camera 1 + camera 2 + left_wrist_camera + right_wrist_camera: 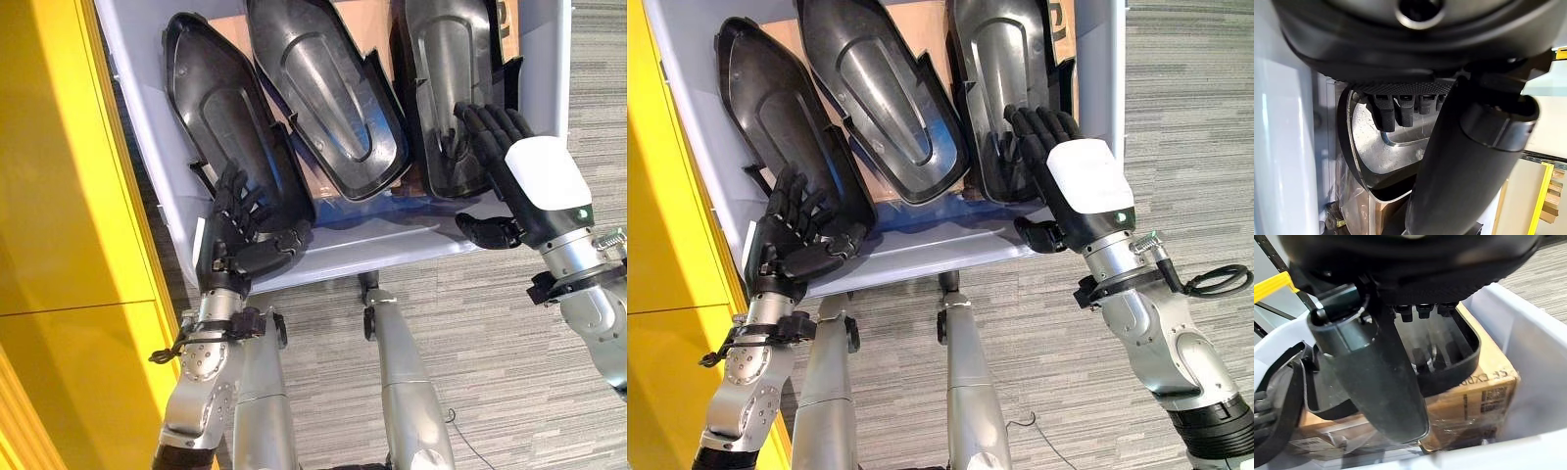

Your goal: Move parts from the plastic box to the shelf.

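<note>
A pale plastic box [377,245] holds three long black moulded parts side by side on cardboard [1481,391]. My left hand [230,235] lies on the near end of the left part [220,98], its spread fingers [1400,110] touching the part's hollow [1376,152] and its thumb stretched along the box's near rim. The middle part [328,88] is untouched. My right hand [539,176], with a white cover on its back, rests straight fingers [1043,132] in the hollow of the right part [441,69], also seen up close [1449,367]. Its thumb hangs inside the box's near wall.
A tall yellow panel [59,196] stands close along the box's left side. Grey striped carpet [490,333] lies below and to the right of the box. The box's right wall [1537,347] rises just beside the right part.
</note>
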{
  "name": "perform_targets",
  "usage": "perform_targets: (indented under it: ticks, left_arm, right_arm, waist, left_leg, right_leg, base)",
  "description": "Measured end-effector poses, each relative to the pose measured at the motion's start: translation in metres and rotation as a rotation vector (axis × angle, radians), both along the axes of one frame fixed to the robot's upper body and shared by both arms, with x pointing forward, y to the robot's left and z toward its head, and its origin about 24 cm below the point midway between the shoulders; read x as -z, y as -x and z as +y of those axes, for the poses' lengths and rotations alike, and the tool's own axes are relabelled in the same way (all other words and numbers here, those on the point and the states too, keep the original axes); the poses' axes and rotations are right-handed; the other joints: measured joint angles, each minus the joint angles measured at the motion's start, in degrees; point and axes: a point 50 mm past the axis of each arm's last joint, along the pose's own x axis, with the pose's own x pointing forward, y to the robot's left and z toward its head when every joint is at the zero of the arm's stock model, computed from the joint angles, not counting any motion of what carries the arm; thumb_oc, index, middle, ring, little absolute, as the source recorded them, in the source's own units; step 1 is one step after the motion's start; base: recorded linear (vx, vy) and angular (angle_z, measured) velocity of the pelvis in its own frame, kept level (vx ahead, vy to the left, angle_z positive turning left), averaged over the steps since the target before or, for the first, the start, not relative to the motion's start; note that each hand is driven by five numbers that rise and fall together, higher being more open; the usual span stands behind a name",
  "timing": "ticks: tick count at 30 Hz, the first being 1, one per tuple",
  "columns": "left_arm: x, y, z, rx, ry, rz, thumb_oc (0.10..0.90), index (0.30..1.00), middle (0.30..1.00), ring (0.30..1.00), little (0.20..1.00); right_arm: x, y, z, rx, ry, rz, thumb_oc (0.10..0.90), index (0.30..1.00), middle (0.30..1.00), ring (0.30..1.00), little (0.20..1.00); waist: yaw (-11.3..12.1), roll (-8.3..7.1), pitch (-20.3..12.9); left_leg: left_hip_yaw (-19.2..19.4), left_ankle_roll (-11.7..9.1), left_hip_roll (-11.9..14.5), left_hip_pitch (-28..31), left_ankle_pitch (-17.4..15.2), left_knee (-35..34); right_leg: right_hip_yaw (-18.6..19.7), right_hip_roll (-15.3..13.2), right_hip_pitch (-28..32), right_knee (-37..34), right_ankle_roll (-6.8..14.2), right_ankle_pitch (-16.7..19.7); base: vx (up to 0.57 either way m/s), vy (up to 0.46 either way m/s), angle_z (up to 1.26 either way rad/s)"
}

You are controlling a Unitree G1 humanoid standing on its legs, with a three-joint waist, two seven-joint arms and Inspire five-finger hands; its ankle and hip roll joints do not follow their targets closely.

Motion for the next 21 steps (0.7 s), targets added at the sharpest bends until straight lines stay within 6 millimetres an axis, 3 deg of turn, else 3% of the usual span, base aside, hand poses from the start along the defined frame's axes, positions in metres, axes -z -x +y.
perform_targets:
  ticks: [9,21]
  left_arm:
    - [-0.001,0.000,-0.002,0.009,0.003,-0.016,0.900,1.000,1.000,1.000,1.000]
    - [-0.006,-0.005,-0.004,0.014,0.006,-0.043,0.900,1.000,1.000,1.000,1.000]
  right_arm:
    - [0.008,-0.024,-0.008,0.067,0.007,0.034,0.900,1.000,1.000,1.000,1.000]
    - [-0.004,-0.057,-0.009,0.108,-0.001,-0.044,0.900,1.000,1.000,1.000,1.000]
  waist:
    - [0.42,0.56,-0.01]
    - [1.35,2.16,-0.35]
  left_leg:
    - [-0.08,0.08,-0.32,-0.98,-0.04,0.46]
    - [-0.52,-0.12,-0.38,-2.09,0.07,1.41]
  right_leg:
    - [-0.09,-0.26,-0.79,0.28,0.10,-0.18]
    - [-0.23,-0.15,-2.09,1.45,-0.05,-0.41]
  base:
    - [0.00,0.000,0.00]
    - [0.00,0.000,0.00]
